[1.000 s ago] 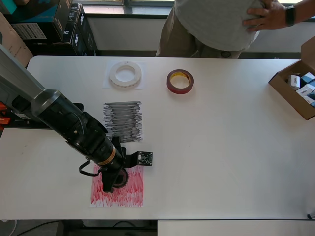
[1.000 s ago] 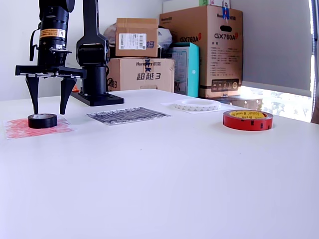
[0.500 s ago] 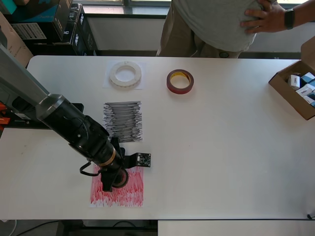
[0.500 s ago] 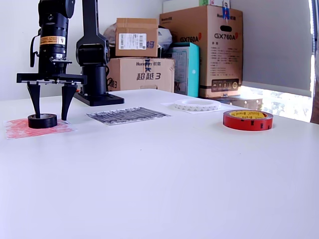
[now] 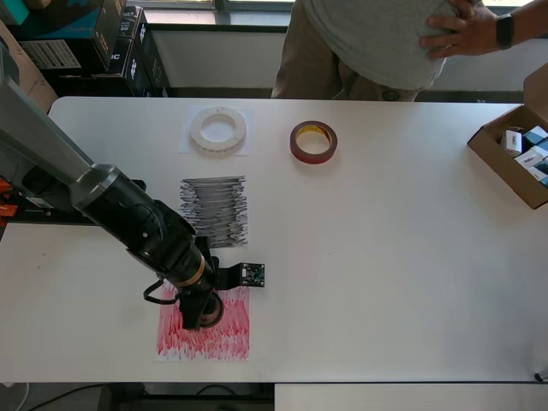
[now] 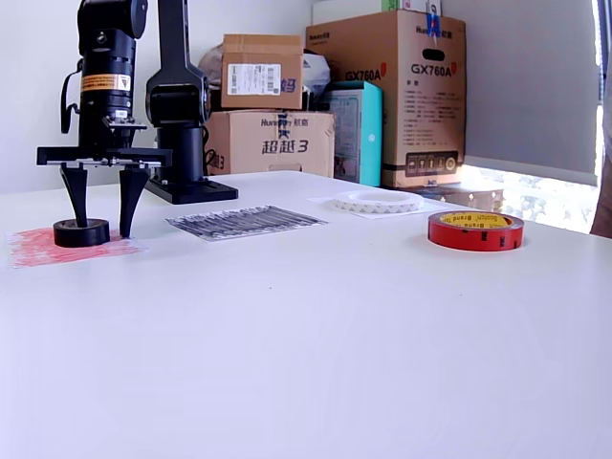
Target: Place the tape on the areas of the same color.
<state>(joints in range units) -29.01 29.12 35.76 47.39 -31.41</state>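
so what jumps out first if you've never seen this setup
The black arm's pincer reaches down over the small black tape roll, which sits on the red scribbled patch at the overhead view's lower left, fingers open, one reaching into the roll's hole. The black scribbled patch beside it is bare, and the red tape roll lies off any patch near the table's far edge.

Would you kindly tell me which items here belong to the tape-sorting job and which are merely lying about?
Job: black tape, red tape, white tape, red patch, black patch, white patch, claw.
Lying about: open carton, stacked boxes.
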